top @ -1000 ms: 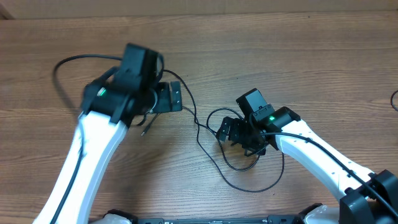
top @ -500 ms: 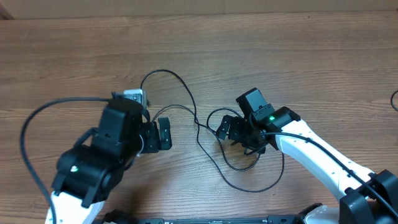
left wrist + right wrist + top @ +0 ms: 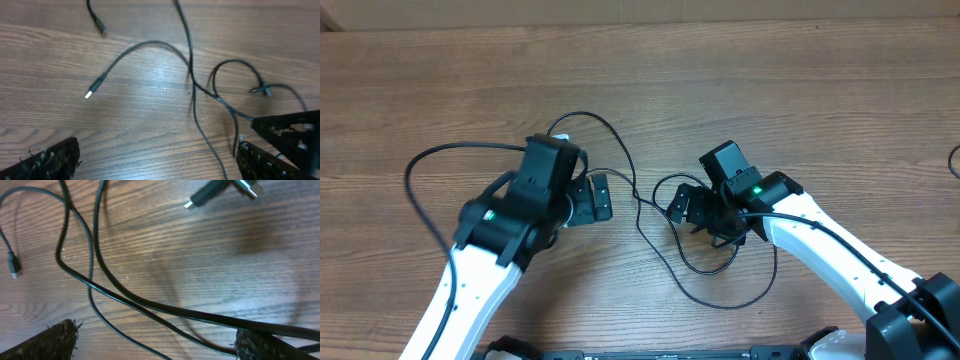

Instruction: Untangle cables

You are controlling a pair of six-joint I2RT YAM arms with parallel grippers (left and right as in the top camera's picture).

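Observation:
Several thin black cables (image 3: 638, 198) lie loosely crossed on the wooden table between my two grippers, with one loop reaching up behind the left arm and one toward the front. My left gripper (image 3: 596, 198) is open and empty just left of the crossing. In the left wrist view its fingers (image 3: 160, 160) are wide apart; a cable (image 3: 150, 43) with a silver tip (image 3: 89, 94) lies ahead. My right gripper (image 3: 685, 207) is open over the right loop. In the right wrist view three cable strands run between its spread fingers (image 3: 155, 342), and plug ends (image 3: 220, 192) lie beyond.
The wooden table (image 3: 820, 100) stretches to all sides. Another black cord end (image 3: 954, 160) shows at the far right edge. Each arm's own thicker black wire arcs beside it, the left one (image 3: 415, 165) out to the left.
My left arm has swung about, first down and to the left, then back up, and its gripper now sits nearer the cable crossing. The right arm has not moved.

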